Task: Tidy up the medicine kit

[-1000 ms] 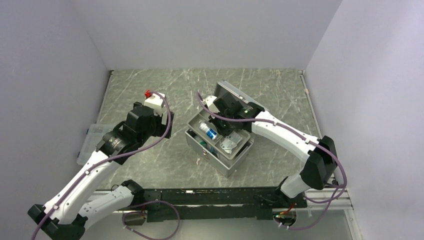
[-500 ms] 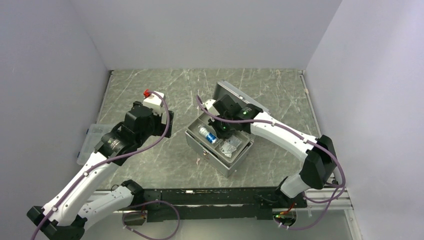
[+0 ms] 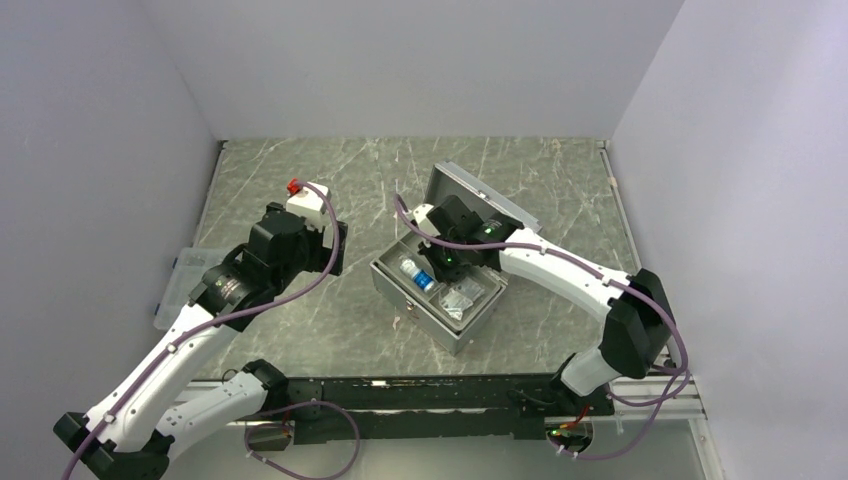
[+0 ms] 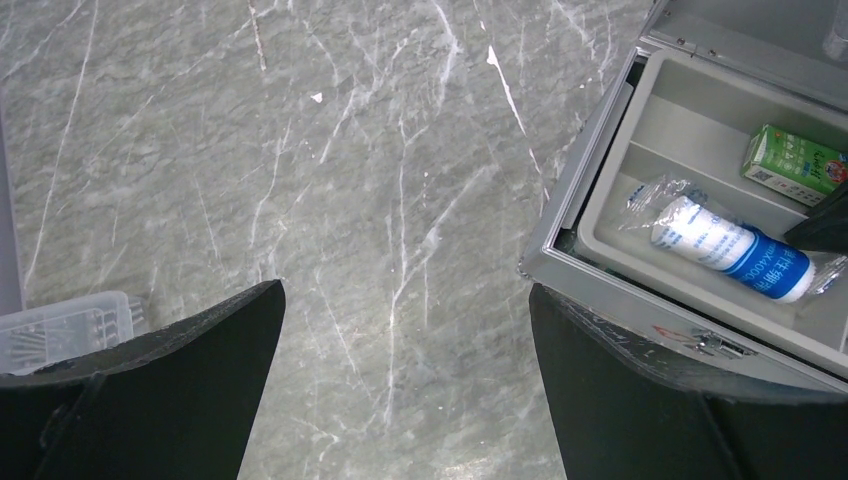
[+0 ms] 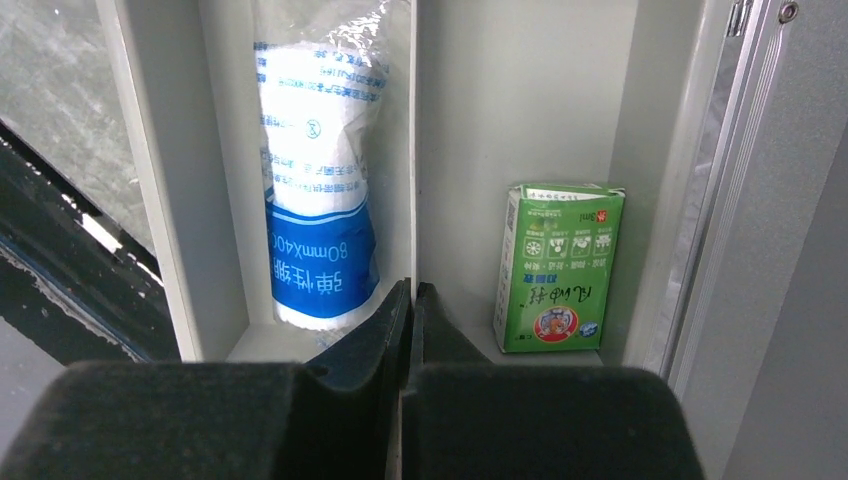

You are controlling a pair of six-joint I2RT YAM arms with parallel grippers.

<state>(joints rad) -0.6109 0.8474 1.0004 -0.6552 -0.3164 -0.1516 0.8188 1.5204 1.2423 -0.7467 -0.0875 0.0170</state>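
At the near left of the table [image 4: 350, 150], the left gripper [image 4: 405, 293] is hanging over bare marble with its fingers spread wide and nothing between them. A clear plastic box [image 4: 60, 330] is lying just beside it at the table's left edge.

Farther in, right of centre, the medicine kit [image 3: 480, 315] is sitting on the table at an angle, one corner pointing toward the arms and its latched front wall facing left. A shallow grey tray [image 5: 520, 100] is resting in its mouth, carrying a wrapped bandage roll [image 5: 315, 200] in one compartment and a small green carton [image 5: 560, 265] in the next. The right gripper [image 5: 412, 290] is sitting low inside the tray, its fingers pressed together on the divider between those two compartments and seemingly pinching that thin wall. Behind it, the lid [image 3: 470, 185] is standing open and leaning back.

The case is looking stiff and, being metal, probably fairly heavy. Its smooth walls would likely be slipping in a two-finger pinch, so the rim or the lid's free edge is looking like the better hold. The hinged lid will probably be swinging freely once pushed, and its handle is not showing. The tray is looking light and thin-walled, so the divider is serving as a sensible grip if it is held level to keep the roll from shifting.
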